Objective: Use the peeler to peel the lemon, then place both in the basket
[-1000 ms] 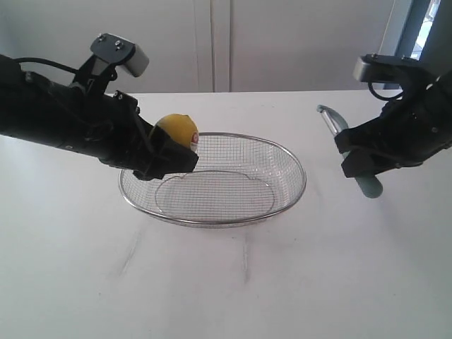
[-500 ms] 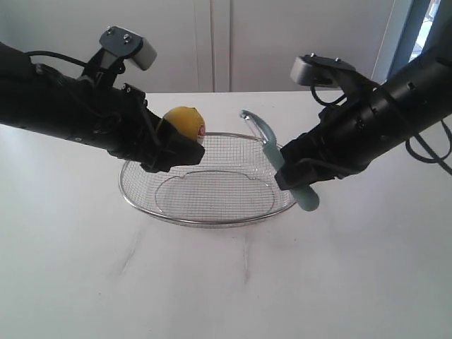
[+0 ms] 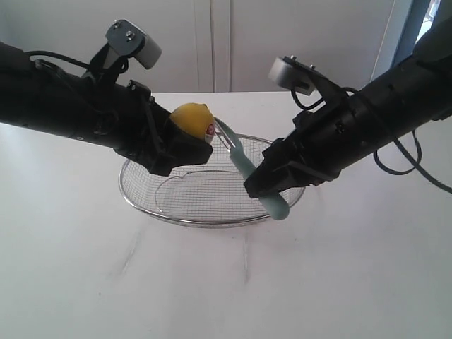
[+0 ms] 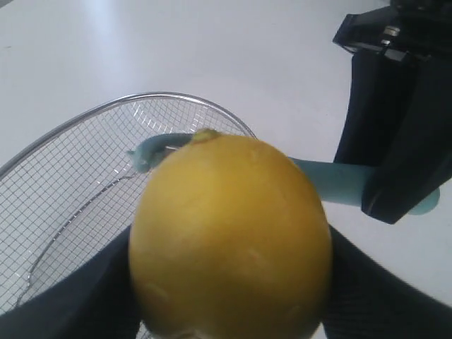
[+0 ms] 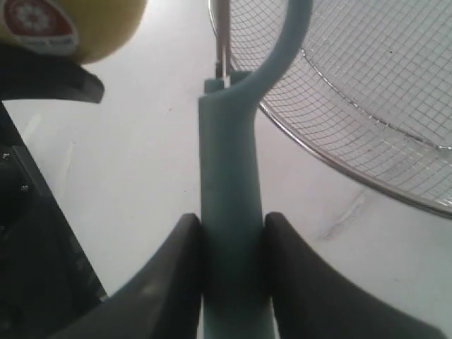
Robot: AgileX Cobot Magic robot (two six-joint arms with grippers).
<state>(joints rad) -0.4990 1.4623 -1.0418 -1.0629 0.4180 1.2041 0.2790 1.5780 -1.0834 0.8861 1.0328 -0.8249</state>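
The yellow lemon [image 3: 193, 118] with a red-and-white sticker is held above the basket's left rim; my left gripper [image 3: 176, 145] is shut on it. It fills the left wrist view as a big yellow oval, the lemon [image 4: 229, 236]. My right gripper [image 3: 272, 180] is shut on the pale teal peeler [image 3: 258, 185], whose silver blade head reaches up to the lemon's sticker side. In the right wrist view the peeler [image 5: 229, 191] stands between the two dark fingers [image 5: 166, 279], with the lemon [image 5: 70, 28] just beyond its head. The wire mesh basket [image 3: 134, 194] lies beneath both.
The basket [image 4: 63, 180] sits on a white table [image 3: 226, 282] with faint grey smudges in front of it. A white wall with a door seam stands behind. Both black arms reach in over the basket from either side.
My right arm has swung left across the basket, carrying the peeler from the far right up to the lemon. The left gripper with the lemon has shifted slightly right and up.
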